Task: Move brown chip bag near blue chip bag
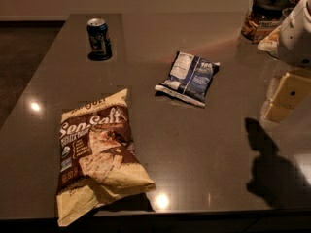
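The brown chip bag point(97, 154) lies flat at the front left of the dark table point(204, 144), its "Sea Salt" lettering facing up and its cream lower edge near the table's front edge. The blue chip bag point(189, 76) lies near the middle of the table, white label panel up, well apart from the brown bag. My gripper point(286, 97) hangs at the right edge of the view, above the table, to the right of the blue bag and far from the brown bag. It holds nothing that I can see. Its shadow falls on the table below it.
A blue soda can point(98, 38) stands upright at the back left. A jar with a black lid point(265, 16) stands at the back right, behind my white arm point(299, 30). The table's left edge drops to a dark floor.
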Action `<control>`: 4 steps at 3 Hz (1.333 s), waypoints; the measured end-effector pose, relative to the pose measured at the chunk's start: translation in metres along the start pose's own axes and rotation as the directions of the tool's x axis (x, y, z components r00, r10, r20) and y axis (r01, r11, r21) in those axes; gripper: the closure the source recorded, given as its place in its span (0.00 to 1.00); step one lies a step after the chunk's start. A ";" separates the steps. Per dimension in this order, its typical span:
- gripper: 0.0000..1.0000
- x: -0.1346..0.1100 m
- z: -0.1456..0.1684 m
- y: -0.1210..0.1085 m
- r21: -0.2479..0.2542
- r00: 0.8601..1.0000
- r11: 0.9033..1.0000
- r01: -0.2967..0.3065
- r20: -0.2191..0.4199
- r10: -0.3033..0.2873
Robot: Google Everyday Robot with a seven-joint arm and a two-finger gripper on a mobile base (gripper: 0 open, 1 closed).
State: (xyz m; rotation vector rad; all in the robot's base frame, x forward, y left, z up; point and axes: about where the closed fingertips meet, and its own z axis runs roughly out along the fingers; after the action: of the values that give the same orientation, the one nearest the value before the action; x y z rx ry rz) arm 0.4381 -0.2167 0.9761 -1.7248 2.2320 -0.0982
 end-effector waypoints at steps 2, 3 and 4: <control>0.00 -0.016 0.008 0.010 -0.008 0.999 1.000 0.001 0.032 0.000; 0.00 -0.031 0.018 0.021 -0.040 0.998 0.999 -0.005 0.067 0.007; 0.00 -0.049 0.033 0.040 -0.103 0.996 0.995 -0.002 0.093 0.012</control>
State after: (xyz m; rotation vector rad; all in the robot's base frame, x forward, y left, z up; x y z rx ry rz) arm 0.4212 -0.1541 0.9452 -1.7352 2.2098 0.0987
